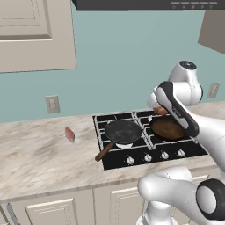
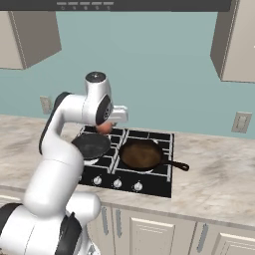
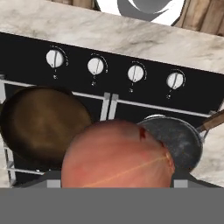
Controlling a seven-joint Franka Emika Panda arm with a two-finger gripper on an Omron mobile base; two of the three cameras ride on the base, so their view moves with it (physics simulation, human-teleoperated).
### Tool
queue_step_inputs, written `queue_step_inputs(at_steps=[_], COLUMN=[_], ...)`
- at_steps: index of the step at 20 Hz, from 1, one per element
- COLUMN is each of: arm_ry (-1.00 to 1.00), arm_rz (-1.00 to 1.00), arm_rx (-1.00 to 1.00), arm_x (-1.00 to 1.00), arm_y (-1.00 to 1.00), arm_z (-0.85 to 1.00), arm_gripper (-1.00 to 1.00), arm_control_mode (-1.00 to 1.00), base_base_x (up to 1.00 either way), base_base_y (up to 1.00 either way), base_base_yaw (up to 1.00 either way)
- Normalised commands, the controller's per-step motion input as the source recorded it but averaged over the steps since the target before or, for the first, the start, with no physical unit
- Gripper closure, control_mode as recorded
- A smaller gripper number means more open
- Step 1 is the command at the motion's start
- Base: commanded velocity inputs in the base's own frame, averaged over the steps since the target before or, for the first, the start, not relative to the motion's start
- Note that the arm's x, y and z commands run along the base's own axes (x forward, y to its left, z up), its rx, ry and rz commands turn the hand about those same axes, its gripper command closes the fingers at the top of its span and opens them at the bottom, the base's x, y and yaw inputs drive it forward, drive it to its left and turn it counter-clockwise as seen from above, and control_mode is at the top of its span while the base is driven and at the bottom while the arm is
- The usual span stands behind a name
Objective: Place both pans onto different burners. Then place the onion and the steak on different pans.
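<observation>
1. Marble-patterned counter (image 1: 35, 158) runs under a teal wall; black cooktop (image 1: 132, 163) is set into it, four silver knobs along its front edge.
2. Black pan (image 1: 122, 131) with the brown wooden handle sits on a front burner; reddish-brown pan (image 1: 167, 128) sits on the burner beside it. Both pans are empty and apart from each other.
3. Onion (image 3: 117, 155) is held in the gripper (image 2: 105, 128), raised above the cooktop. Fingers stand wide apart, clamped on the onion's sides. In the hand view the onion hangs over the gap between the two pans, rims of both showing past it.
4. Steak (image 1: 69, 134) lies on the counter left of the cooktop, well apart from the pans.
5. Handling, judged: onion is light, firm and round, with a smooth skin, so it could roll once released; lowering close to the pan floor before letting go seems wise. Grip across its widest part looks right.
6. Steak, judged: flat, soft and low on the counter; taking it across its short edges seems best.
7. Room: open air above both pans. Wooden handle juts over the cooktop's left edge; the other pan's dark handle points right. Wall stands behind, hood overhead.
</observation>
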Motion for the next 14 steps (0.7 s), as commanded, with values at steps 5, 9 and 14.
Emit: queue_step_inputs(at_steps=[5,9,14], arm_ry=[-0.01,-0.01,-0.02], arm_rz=[-0.02,0.0,0.0], arm_rx=[-0.02,-0.01,0.0], arm_x=[0.16,0.35,0.35], arm_y=[-0.51,-0.38,-0.4], arm_z=[-0.4,-0.28,-0.29], arm_gripper=[1.0,1.0,1.0], arm_control_mode=[-1.0,-1.0,-1.0], base_base_x=[0.0,0.0,0.0], base_base_y=[0.0,0.0,0.0], base_base_yaw=[0.0,0.0,0.0])
